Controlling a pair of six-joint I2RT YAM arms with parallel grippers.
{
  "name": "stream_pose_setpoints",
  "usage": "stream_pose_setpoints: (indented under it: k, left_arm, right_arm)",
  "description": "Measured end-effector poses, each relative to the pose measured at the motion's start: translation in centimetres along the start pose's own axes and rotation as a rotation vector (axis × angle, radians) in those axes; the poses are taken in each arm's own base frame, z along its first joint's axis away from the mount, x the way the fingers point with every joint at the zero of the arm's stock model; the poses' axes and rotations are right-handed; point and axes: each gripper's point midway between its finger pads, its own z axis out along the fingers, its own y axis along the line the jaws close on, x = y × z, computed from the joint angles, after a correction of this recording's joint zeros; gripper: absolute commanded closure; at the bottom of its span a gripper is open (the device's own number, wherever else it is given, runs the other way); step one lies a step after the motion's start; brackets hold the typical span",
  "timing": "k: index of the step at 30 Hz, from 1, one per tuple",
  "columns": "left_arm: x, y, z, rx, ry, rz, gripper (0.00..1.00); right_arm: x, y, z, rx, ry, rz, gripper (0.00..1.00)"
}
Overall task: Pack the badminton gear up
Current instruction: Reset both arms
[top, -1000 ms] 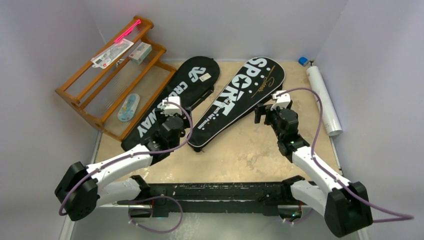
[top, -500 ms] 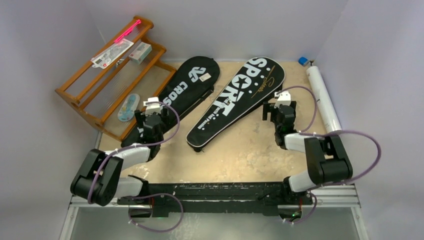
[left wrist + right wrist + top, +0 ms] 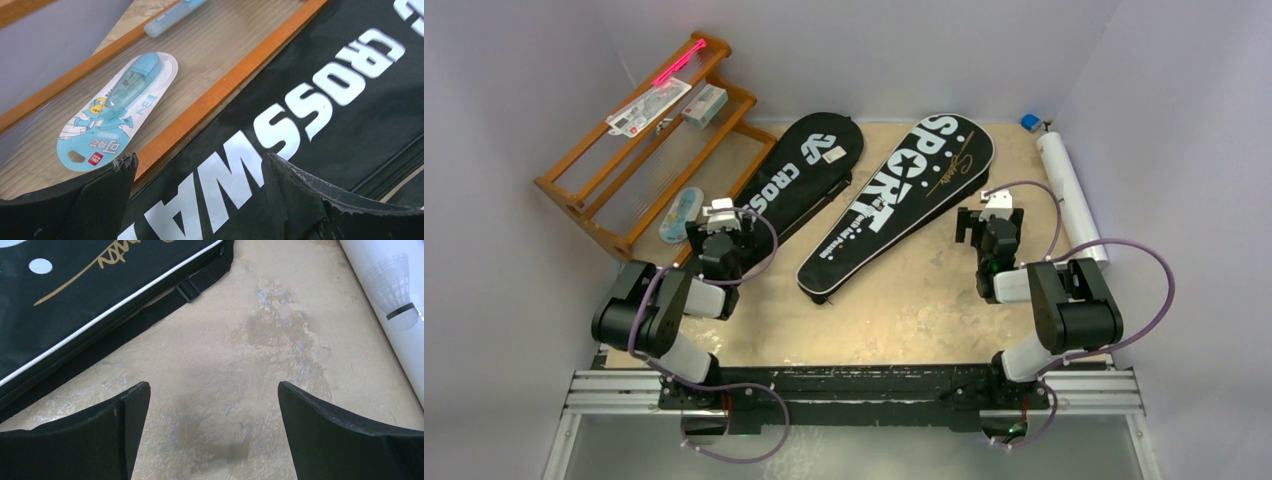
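Left end effector (image 3: 200,167) withdrawn, tabletop (image 3: 904,310) perhaps stained

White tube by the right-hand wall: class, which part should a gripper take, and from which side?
Grip the white tube near mid-length, from above, fingers across its width. It lies flat, long and round, so a middle hold should balance it; the wall close beside it leaves little room for a sideways approach. The open right gripper is nearest.

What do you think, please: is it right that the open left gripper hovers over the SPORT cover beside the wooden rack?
Only the cover is wrong: the left wrist view shows the open left gripper over the CROSSWAY cover, beside the wooden rack.
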Motion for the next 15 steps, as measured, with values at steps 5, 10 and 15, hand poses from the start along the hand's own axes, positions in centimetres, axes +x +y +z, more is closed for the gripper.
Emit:
stream_pose_setpoints:
  k: [5,10,15]
  left_arm:
    - [0.8,0.0,-0.1,0.029,-0.010,0.026,0.12]
    - [0.4,-0.2,0.2,0.061,-0.023,0.018,0.24]
    - [0.4,-0.4,0.5,0.091,-0.019,0.017,0.25]
  right_arm:
    - [-0.2,-0.1,-0.4,-0.016,-0.044,0.023,0.01]
    - [1.5,0.1,-1.6,-0.039,-0.043,0.011,0.01]
    - [0.4,0.4,-1.5,-0.057,-0.088,0.016,0.01]
